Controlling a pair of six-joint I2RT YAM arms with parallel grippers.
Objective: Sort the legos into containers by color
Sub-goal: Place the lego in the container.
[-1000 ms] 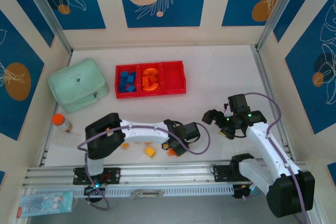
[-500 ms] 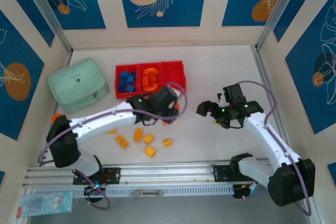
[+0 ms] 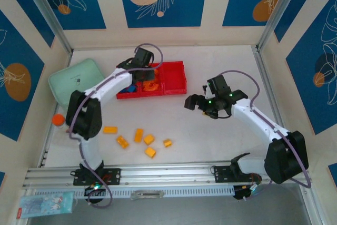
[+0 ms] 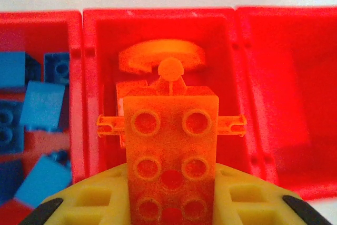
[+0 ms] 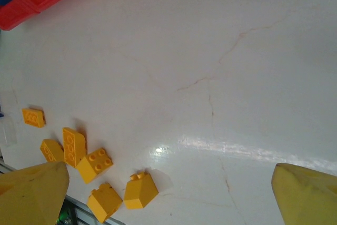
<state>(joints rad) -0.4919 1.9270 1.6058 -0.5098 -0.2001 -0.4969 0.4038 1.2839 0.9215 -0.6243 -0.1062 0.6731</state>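
Swinging up from the near edge of the table [image 3: 210, 67], my left arm now reaches the red tray [image 3: 176, 85] at 12 o'clock, and my right gripper [image 3: 192, 102] has drifted toward the middle.

Nearest me, six yellow bricks [image 3: 138, 135] lie loose. The right gripper hangs with its jaws spread wide and empty. Those bricks lie at about 8 o'clock from it, so it is the nearer arm for them.

Farther out, my left gripper [image 4: 171, 204] is nipped narrow on an orange brick [image 4: 171, 146], two studs by three, its long axis running 6 to 12 in the wrist view. That brick hangs straight over the middle compartment [image 4: 231, 67], inside its walls on both sides, so letting go should drop it home. Under it lie an orange arch [image 4: 160, 56] and what may be a pinned orange piece, half hidden.

Blue bricks [image 4: 45, 104] fill the compartment at 9 o'clock. The right compartment [image 4: 274, 88], at 3 o'clock, holds no brick.
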